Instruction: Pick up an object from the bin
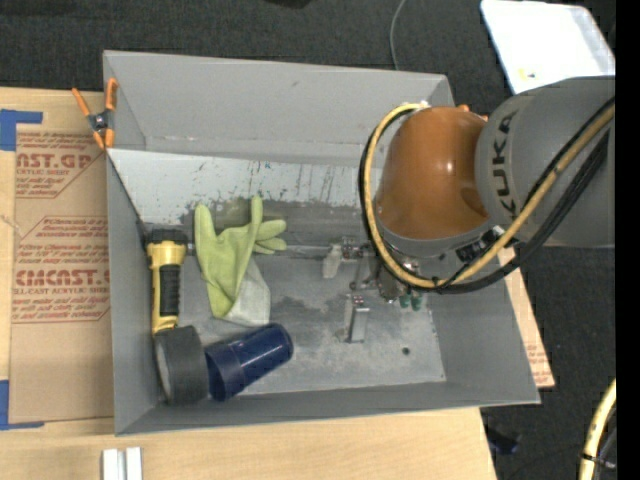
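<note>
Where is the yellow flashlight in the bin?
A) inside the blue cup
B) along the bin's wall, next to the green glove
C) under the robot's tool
B: the yellow flashlight lies along the bin's wall, with the green glove just beside it; the blue cup lies on its side farther along, against the flashlight's head.

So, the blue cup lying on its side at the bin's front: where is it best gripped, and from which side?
Probably from straight above, closing across the round body of the blue cup near its narrower right end. It lies on its side, its wider end against the flashlight's grey head; the right end has bare floor around it.
</note>
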Controlling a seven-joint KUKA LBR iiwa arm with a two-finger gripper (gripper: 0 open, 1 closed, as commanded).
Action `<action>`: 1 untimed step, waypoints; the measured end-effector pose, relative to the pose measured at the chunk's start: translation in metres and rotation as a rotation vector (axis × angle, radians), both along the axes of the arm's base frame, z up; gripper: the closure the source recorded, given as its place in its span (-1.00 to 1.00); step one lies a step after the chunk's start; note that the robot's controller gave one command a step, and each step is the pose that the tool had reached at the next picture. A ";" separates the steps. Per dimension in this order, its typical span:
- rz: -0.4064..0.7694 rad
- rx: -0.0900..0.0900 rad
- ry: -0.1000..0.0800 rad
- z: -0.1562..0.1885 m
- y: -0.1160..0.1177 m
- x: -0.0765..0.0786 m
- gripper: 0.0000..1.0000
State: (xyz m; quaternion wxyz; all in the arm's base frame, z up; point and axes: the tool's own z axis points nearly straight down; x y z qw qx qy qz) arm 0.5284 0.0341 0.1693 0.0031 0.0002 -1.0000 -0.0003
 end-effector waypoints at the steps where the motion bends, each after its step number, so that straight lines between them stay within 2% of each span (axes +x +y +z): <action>1: 0.000 0.000 -0.007 0.003 0.000 0.002 -1.00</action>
